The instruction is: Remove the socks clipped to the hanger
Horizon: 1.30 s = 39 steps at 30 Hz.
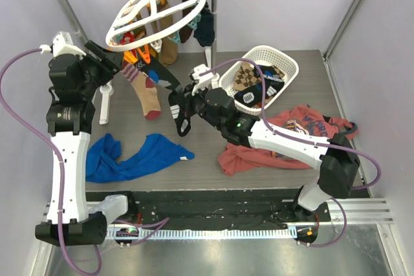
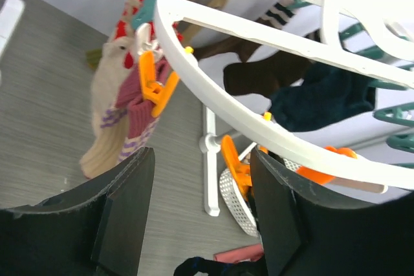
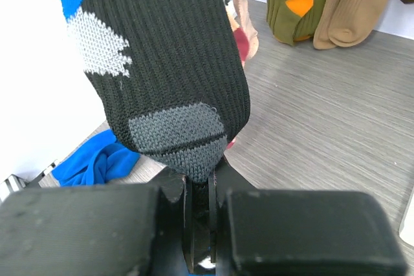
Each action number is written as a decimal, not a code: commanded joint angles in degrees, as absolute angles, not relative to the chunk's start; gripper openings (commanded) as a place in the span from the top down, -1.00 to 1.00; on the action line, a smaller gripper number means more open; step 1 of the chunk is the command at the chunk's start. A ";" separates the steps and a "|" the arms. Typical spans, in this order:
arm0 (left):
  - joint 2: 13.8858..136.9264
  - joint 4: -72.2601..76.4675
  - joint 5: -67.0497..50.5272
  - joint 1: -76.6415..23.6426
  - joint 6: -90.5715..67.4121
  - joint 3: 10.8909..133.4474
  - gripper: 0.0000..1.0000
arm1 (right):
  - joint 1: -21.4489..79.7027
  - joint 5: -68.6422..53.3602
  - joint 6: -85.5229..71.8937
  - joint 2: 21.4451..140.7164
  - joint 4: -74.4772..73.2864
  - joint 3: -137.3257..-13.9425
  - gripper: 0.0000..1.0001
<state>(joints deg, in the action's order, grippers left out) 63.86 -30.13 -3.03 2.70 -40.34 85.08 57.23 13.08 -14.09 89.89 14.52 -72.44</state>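
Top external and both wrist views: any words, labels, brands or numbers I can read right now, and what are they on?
No text is readable in any view.
Red shirt: dark print, too small and blurred to read.
Dark sock in the white basket: pale marks, too blurred to tell whether they are lettering.
Black sock in the right gripper: knit colour patches only, no lettering.

The left arm stands tall, forearm raised, its claw (image 2: 202, 166) spread wide open. The right arm stretches low and leftward from its base, its claw (image 3: 200, 182) pinched tight on a black sock (image 3: 174, 63).
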 commanded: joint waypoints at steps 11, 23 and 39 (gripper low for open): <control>64.34 -18.72 -13.09 2.64 -46.32 81.12 -0.33 | 56.60 10.72 -17.23 89.91 16.70 -75.76 0.98; 65.74 -17.49 -11.43 2.64 -45.70 81.03 -0.08 | 56.51 9.41 -17.93 90.26 16.44 -75.59 0.98; 67.94 -18.37 -10.72 2.72 -45.00 84.55 0.99 | 56.51 8.09 -21.00 88.42 11.88 -75.15 0.94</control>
